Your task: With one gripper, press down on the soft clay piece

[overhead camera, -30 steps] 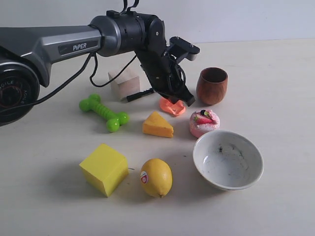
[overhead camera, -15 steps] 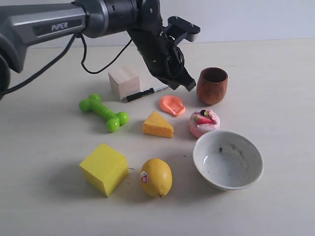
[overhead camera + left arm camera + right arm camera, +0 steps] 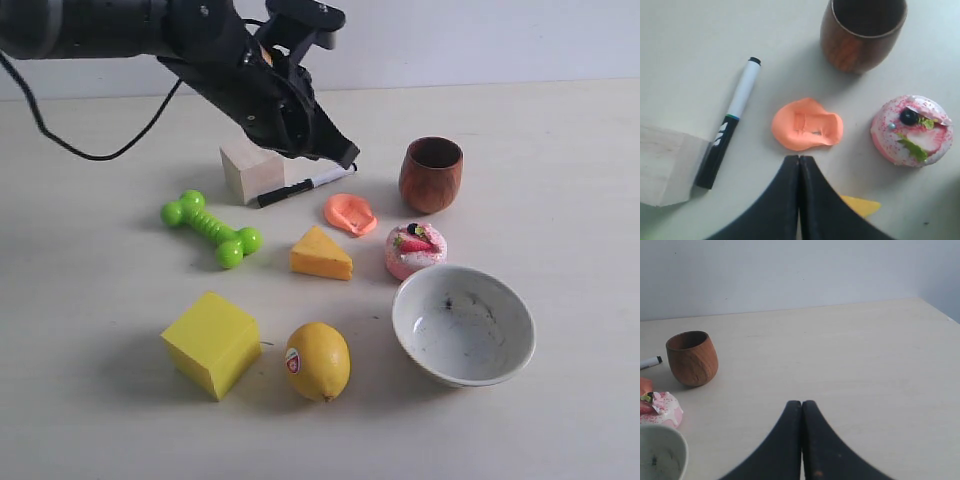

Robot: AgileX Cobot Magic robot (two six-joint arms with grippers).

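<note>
The soft clay piece (image 3: 351, 213) is a flat salmon-orange blob with a dent in its middle, lying on the table between the marker and the wooden cup; the left wrist view shows it too (image 3: 807, 130). My left gripper (image 3: 346, 156) hangs in the air above and behind it, apart from it, with both black fingers pressed together and nothing held; its tip (image 3: 799, 158) shows just short of the clay. My right gripper (image 3: 801, 403) is shut and empty over bare table, out of the exterior view.
Around the clay lie a black-and-white marker (image 3: 301, 186), a wooden block (image 3: 251, 169), a wooden cup (image 3: 431, 174), a pink strawberry cake (image 3: 415, 250) and a cheese wedge (image 3: 320, 255). Nearer the front sit a green bone toy (image 3: 210, 229), yellow cube (image 3: 211, 343), lemon (image 3: 318, 361) and white bowl (image 3: 463, 324).
The left arm has lifted off the clay and swung up and to the left, leaving the dented clay lying on the table. Nothing else has moved.
</note>
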